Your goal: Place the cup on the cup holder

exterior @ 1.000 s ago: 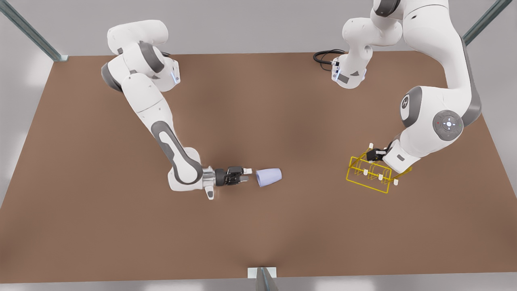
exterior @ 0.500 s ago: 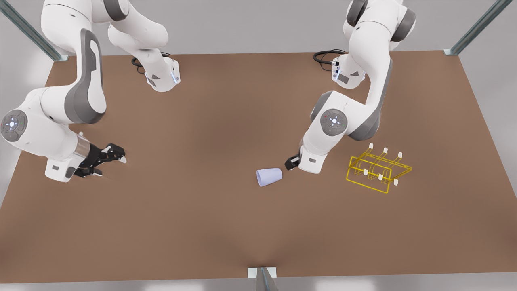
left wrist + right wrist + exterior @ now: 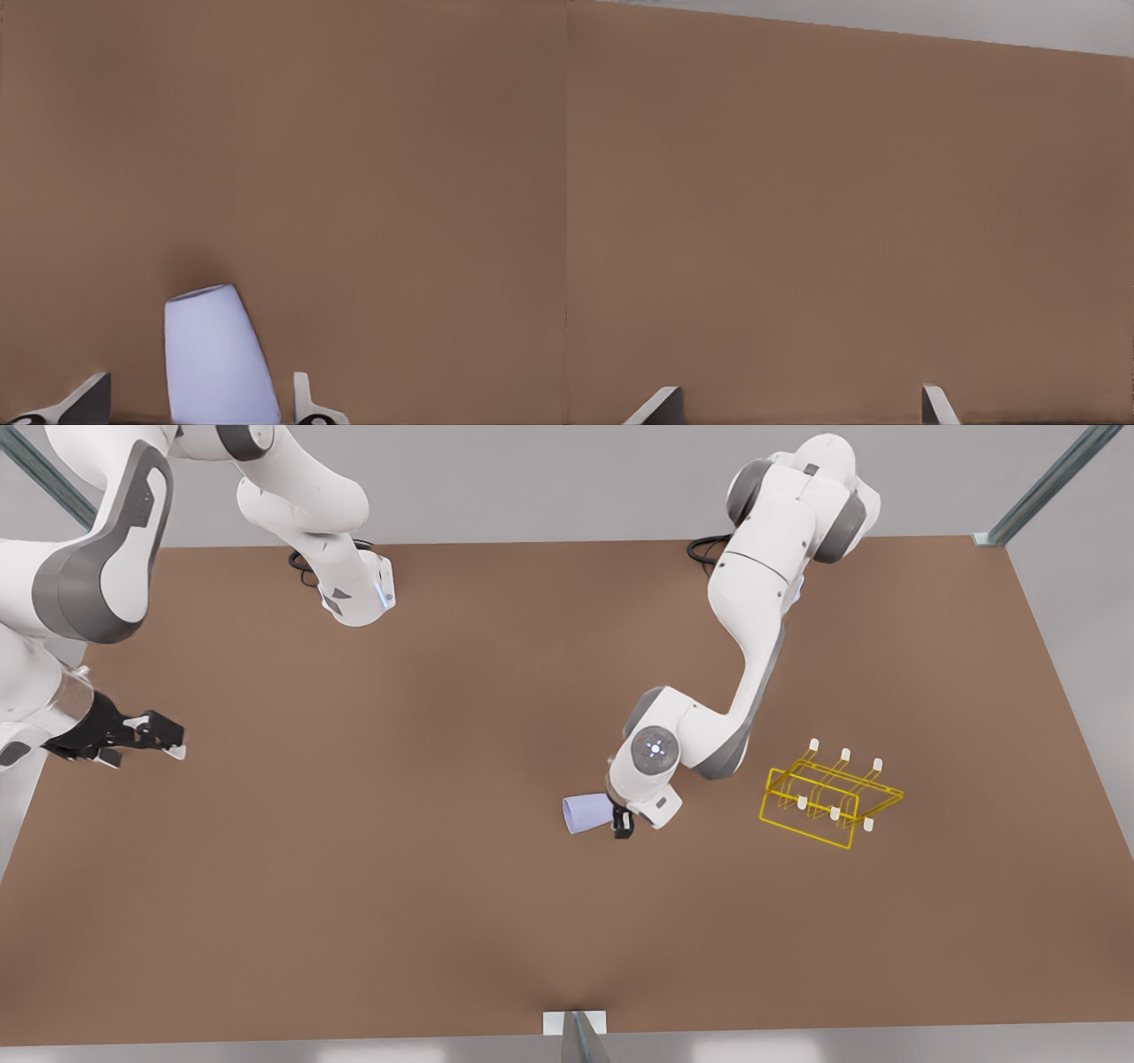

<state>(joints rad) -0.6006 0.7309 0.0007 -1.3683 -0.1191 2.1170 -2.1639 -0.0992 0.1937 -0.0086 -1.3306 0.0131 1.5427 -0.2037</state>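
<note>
While the cup (image 3: 586,814) lies on its side on the brown surface (image 3: 443,886), the left gripper (image 3: 622,824) reaches down over its narrow end, fingers (image 3: 312,405) spread to either side with a gap to the cup's wall on both, gripping nothing. The cup holder (image 3: 831,803) stands near, toward the front view's right, apart from cup and arm. The right gripper (image 3: 164,737) waits well off at the front view's left edge, open and empty above bare surface.

Brown table (image 3: 354,886), cup (image 3: 585,814) on its side (lavender-blue), yellow cup holder (image 3: 828,804) well apart
</note>
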